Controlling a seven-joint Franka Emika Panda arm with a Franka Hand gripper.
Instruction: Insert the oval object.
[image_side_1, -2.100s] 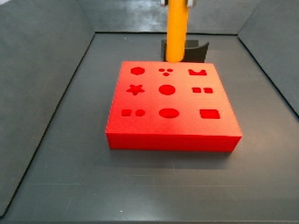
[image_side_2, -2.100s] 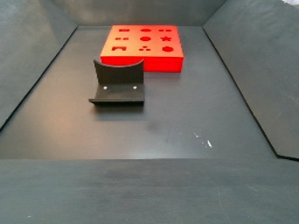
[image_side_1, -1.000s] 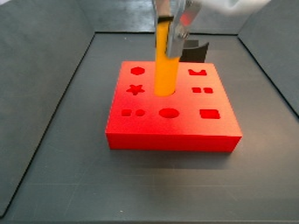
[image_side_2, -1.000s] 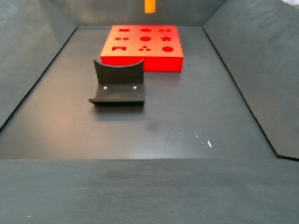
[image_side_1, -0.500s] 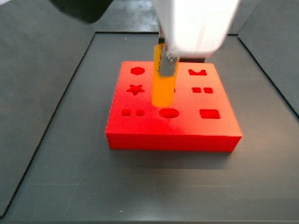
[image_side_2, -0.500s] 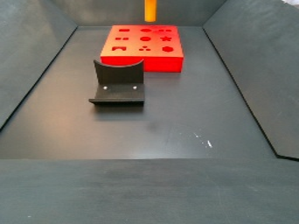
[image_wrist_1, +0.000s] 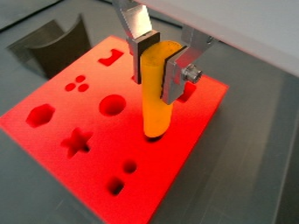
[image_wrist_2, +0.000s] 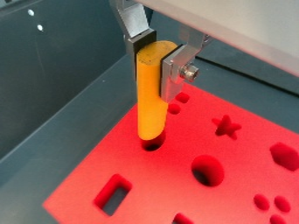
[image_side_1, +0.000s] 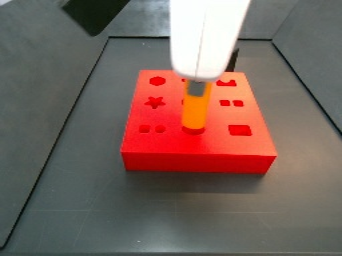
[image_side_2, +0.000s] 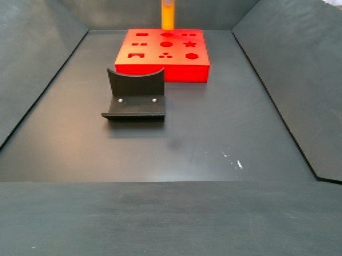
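The oval object (image_wrist_1: 156, 94), a long orange-yellow peg, hangs upright in my gripper (image_wrist_1: 160, 64), which is shut on its upper end. Its lower tip stands at a hole in the red block (image_wrist_1: 70, 118), seen in both wrist views (image_wrist_2: 149, 96). In a side view the peg (image_side_1: 195, 108) reaches down to the middle of the red block (image_side_1: 201, 150) under my white gripper (image_side_1: 201, 82). In a side view only the peg's lower part (image_side_2: 168, 16) shows above the block's (image_side_2: 163, 58) far edge.
The red block carries several shaped holes: a star (image_wrist_2: 226, 128), a round one (image_wrist_2: 207, 168), a rectangle (image_wrist_2: 114, 193). The dark fixture (image_side_2: 134, 95) stands on the grey floor in front of the block, and shows in a wrist view (image_wrist_1: 49, 45). Sloped grey walls ring the floor.
The gripper has come down with the peg over the red block. The peg's tip has dropped from above the block to the hole in its top.
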